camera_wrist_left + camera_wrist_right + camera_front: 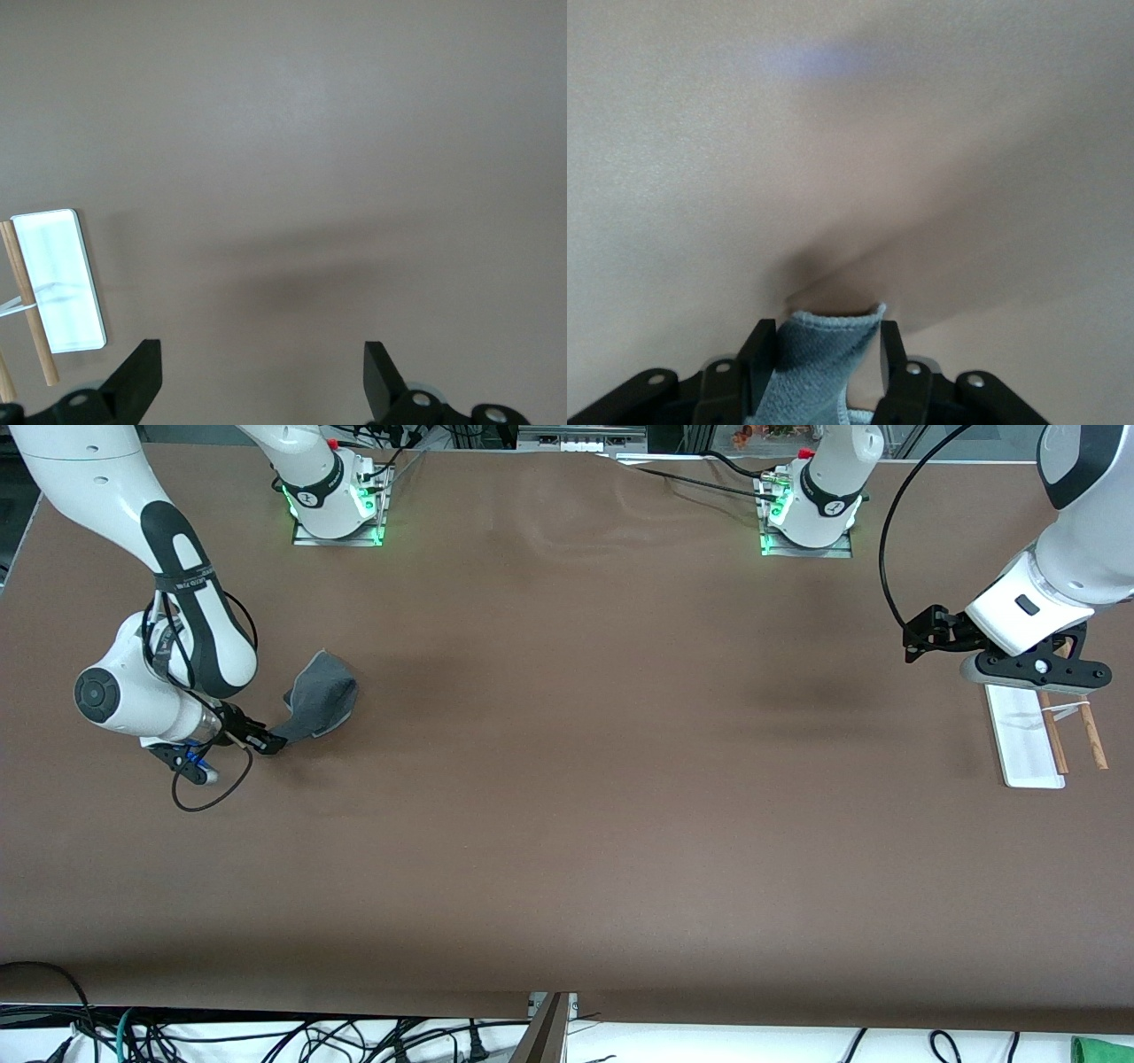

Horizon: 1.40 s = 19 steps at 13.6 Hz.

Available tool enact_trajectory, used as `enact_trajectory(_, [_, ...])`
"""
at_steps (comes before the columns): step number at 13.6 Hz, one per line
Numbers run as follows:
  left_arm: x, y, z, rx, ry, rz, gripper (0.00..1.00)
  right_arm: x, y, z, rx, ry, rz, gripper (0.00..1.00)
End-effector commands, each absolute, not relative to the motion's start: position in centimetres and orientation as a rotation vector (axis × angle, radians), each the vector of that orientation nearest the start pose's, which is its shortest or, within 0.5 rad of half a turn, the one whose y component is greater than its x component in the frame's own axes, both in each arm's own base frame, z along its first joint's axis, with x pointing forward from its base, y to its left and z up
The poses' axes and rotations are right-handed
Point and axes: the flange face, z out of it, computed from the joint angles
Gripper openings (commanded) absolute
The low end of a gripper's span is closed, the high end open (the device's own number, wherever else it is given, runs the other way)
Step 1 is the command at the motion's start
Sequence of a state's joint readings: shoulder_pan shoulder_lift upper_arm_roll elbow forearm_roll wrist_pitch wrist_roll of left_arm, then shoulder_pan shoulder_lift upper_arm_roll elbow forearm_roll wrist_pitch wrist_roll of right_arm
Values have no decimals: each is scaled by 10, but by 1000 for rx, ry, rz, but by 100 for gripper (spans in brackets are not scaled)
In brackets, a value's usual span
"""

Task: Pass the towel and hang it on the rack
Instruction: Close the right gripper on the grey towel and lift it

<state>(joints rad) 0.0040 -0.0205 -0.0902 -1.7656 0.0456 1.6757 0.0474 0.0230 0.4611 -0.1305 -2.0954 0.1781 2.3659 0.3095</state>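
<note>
Grey towel (819, 359) between right gripper (824, 354) jaws, left gripper (261, 376) jaws spread.

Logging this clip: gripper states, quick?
Left gripper: open, empty, up beside the rack.
Right gripper: closing on the towel.

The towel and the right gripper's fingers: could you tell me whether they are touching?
Touching. The right wrist view shows the towel between the right gripper's fingers; the front view shows it lying on the table at that gripper's tip.
</note>
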Motion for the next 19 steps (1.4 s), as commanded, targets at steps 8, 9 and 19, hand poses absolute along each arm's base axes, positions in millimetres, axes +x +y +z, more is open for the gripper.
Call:
enact_trajectory(8, [549, -45, 559, -3099, 213, 111, 100, 565, -57, 198, -3009, 742, 285, 0])
enact_trajectory(9, [549, -45, 559, -3099, 215, 111, 100, 571, -54, 210, -3004, 733, 305, 0])
enact_trajectory(19, [549, -45, 559, -3097, 215, 116, 100, 636, 76, 420, -2976, 311, 466, 0])
